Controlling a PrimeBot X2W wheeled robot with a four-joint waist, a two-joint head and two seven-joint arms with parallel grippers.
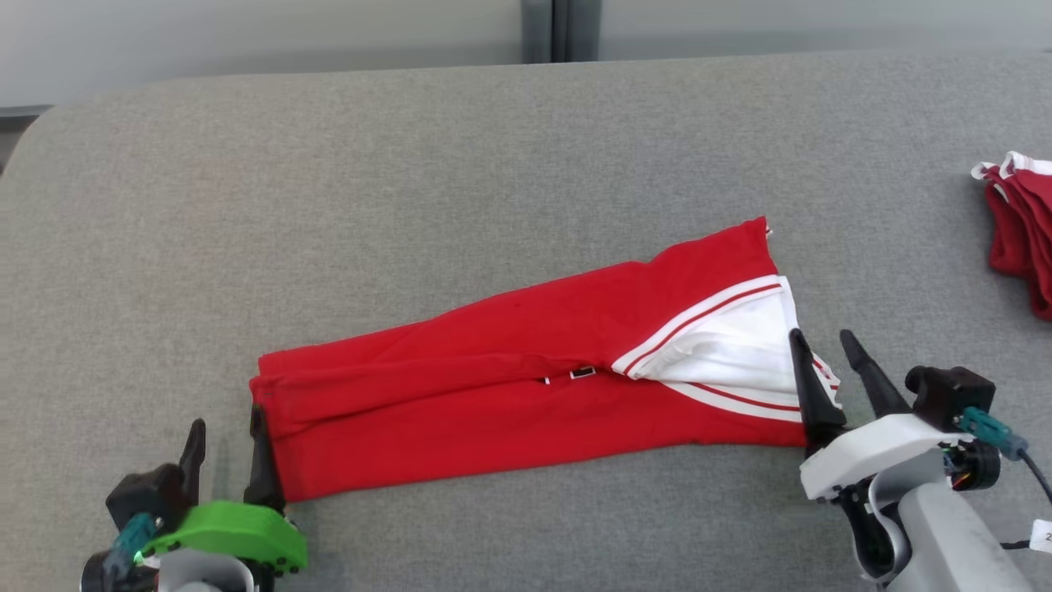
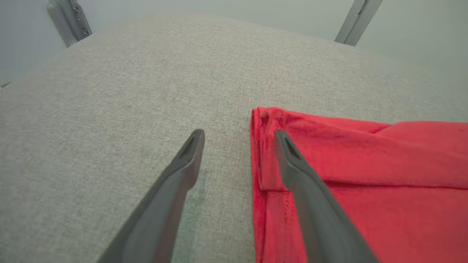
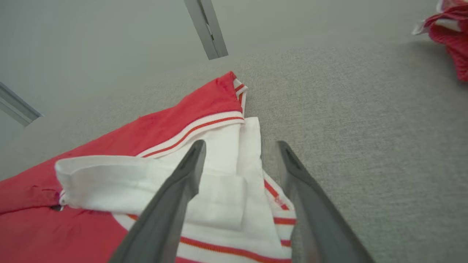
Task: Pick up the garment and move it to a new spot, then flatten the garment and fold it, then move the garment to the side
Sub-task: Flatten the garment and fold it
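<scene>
Clearly, the garment (image 1: 526, 370) lies on the grey table (image 1: 493, 148) as a long narrow strip. Its long axis runs from the robot's left to its right, and the right end is turned a little away from the robot. The left end is plain red. The right end shows a white striped part (image 1: 731, 349).

The left gripper (image 1: 227, 417) stands at the left end with its jaws apart and holds nothing. In the left wrist view one finger is over the red cloth and the other over bare table, so the short edge of the strip passes between them. The right gripper (image 1: 820, 334) stands the same way at the other end, also open and empty, with one finger over the white striped part and the other over the table just beside it. Whether any fingertip touches the cloth, I cannot tell.

So each arm is at its own end of the strip, and neither is nearer to the middle. I judge that the coming move works along the long axis, probably drawing the strip to the right. For this the right gripper must first close on the edge it straddles. Because the strip lies slanted, the right end is farther from the robot than the left one.

A second heap of red clothes (image 1: 1023, 238) lies well apart, at the right edge of the table.
</scene>
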